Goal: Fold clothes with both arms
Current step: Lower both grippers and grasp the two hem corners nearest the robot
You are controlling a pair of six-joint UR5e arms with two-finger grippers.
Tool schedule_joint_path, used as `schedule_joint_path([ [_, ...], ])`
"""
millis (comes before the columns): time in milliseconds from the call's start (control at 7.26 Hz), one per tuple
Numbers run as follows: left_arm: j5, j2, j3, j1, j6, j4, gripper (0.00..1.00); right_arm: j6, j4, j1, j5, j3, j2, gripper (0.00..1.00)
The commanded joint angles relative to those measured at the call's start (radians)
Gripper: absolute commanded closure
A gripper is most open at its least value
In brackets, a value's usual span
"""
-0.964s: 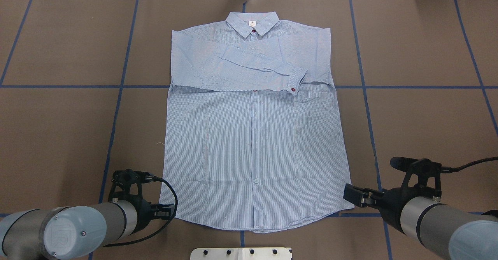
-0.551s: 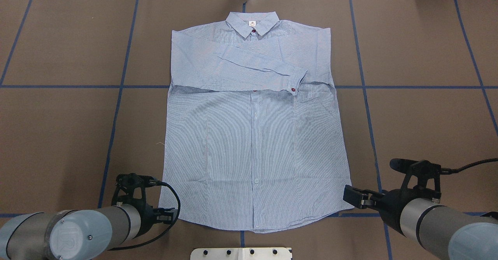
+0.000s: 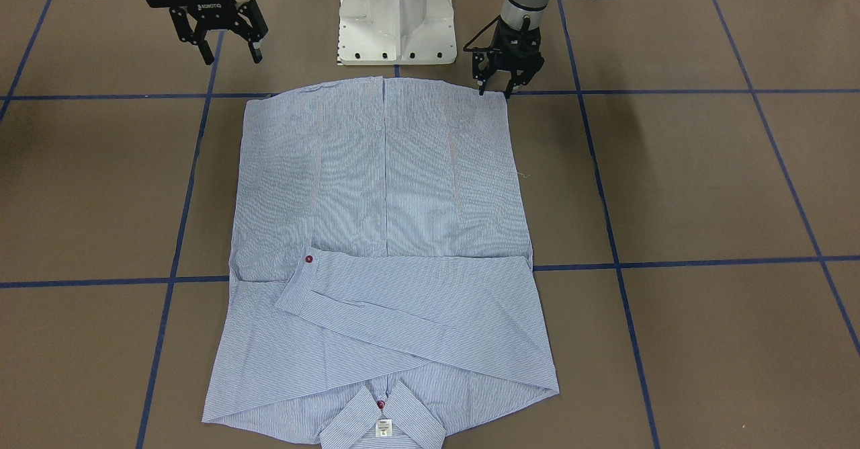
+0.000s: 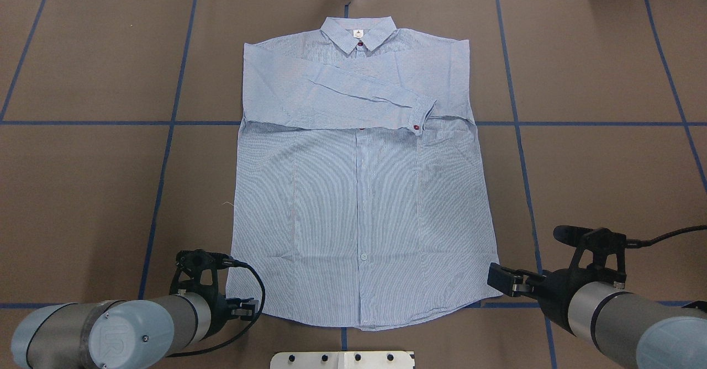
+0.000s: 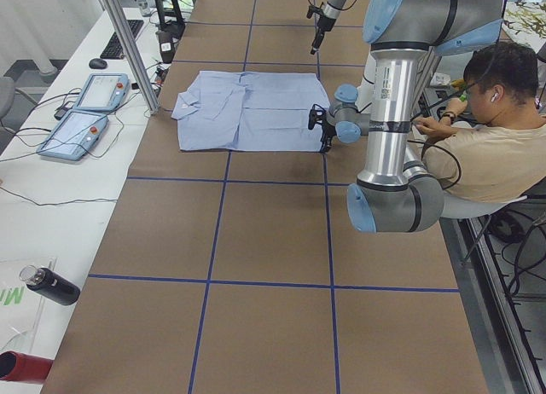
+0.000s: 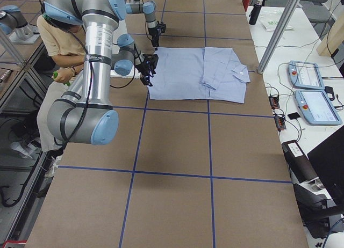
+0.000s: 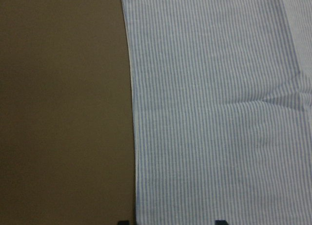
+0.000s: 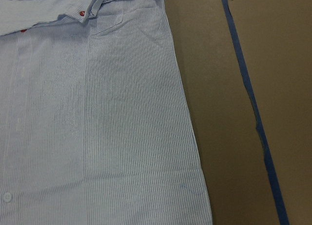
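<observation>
The light blue striped shirt (image 4: 359, 192) lies flat and front up on the brown table, collar far from me and both sleeves folded across the chest. It also shows in the front-facing view (image 3: 383, 234). My left gripper (image 3: 495, 91) is open and low at the hem's left corner, also seen from overhead (image 4: 246, 305). In the left wrist view the shirt's side edge (image 7: 134, 137) runs between its two fingertips (image 7: 123, 222). My right gripper (image 3: 230, 56) is open and empty, held above the table just off the hem's right corner (image 4: 497, 276). The right wrist view shows that side of the shirt (image 8: 122, 137).
The white pedestal base (image 3: 396, 12) stands just behind the hem. Blue tape lines (image 4: 165, 123) cross the brown table. A seated operator (image 5: 503, 147) is beside the base. Control pendants (image 5: 90, 112) and a bottle (image 5: 47, 285) lie on the white side bench.
My left gripper has moved right and back toward me, closing in on the hem's left corner. The right gripper has barely shifted. The shirt has not moved.
</observation>
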Motion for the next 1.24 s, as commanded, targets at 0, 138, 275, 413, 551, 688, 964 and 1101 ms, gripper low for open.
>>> schedule_joint_path([
  [0, -0.002, -0.003, 0.002, -0.004, 0.001, 0.0, 0.63, 0.0, 0.0, 0.0, 0.0, 0.0, 0.0, 0.0],
  [138, -0.002, -0.003, -0.003, -0.007, 0.001, 0.0, 0.84, -0.001, 0.0, 0.0, -0.002, 0.0, 0.0, 0.0],
  [275, -0.002, -0.003, -0.009, -0.01, -0.001, 0.0, 1.0, 0.0, 0.0, 0.0, -0.002, -0.002, 0.0, 0.0],
  [413, -0.002, -0.003, -0.018, -0.013, -0.001, 0.0, 1.0, 0.002, 0.002, -0.003, -0.005, -0.006, -0.002, 0.0],
  [551, -0.002, -0.003, -0.023, -0.013, -0.002, 0.0, 1.0, 0.009, 0.003, -0.018, -0.021, -0.009, -0.005, 0.0],
  [688, 0.0, -0.003, -0.023, -0.013, -0.007, 0.0, 1.0, 0.046, 0.005, -0.047, -0.055, -0.015, -0.006, 0.0],
  [964, 0.001, -0.003, -0.031, -0.011, -0.028, -0.003, 1.0, 0.066, 0.158, -0.075, -0.092, -0.075, -0.064, 0.0],
  [1101, 0.003, -0.002, -0.032, -0.01, -0.03, -0.003, 1.0, 0.063, 0.289, -0.087, -0.112, -0.137, -0.115, 0.0],
])
